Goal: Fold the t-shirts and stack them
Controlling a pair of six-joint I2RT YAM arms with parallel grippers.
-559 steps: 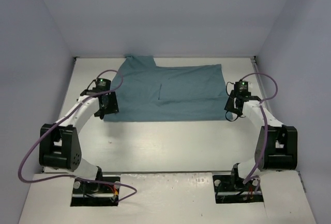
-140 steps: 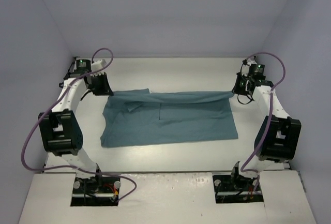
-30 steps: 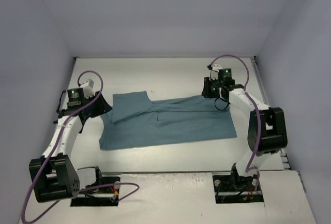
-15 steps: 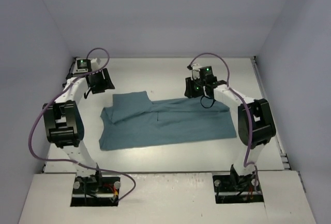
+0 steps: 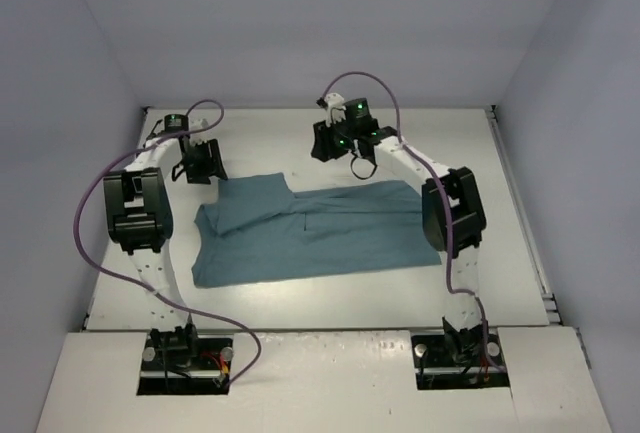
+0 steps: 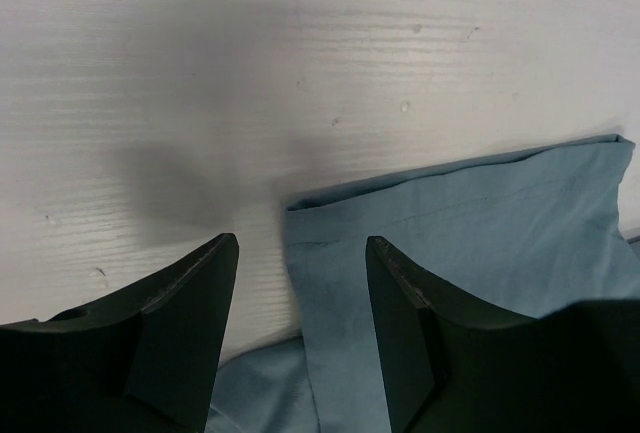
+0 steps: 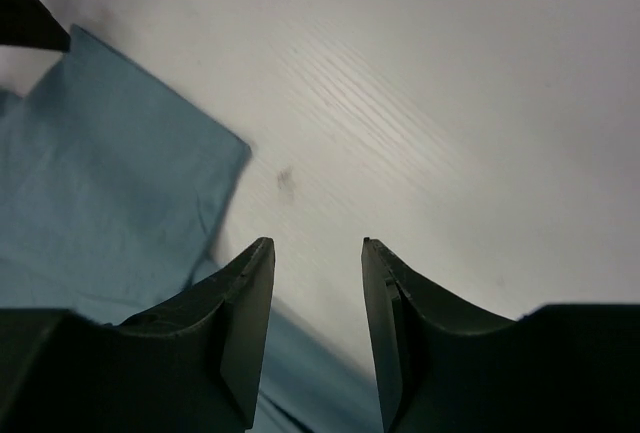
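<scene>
One teal t-shirt [image 5: 320,233] lies flat across the middle of the desk [image 5: 300,298], its long side running left to right, with a doubled-over flap at its far left corner. We see the left claw [image 6: 298,245] spread wide over that flap's far edge, pinching nothing. Our right claw [image 7: 316,245] is likewise spread, hanging over bare desk just past the t-shirt's far edge.
</scene>
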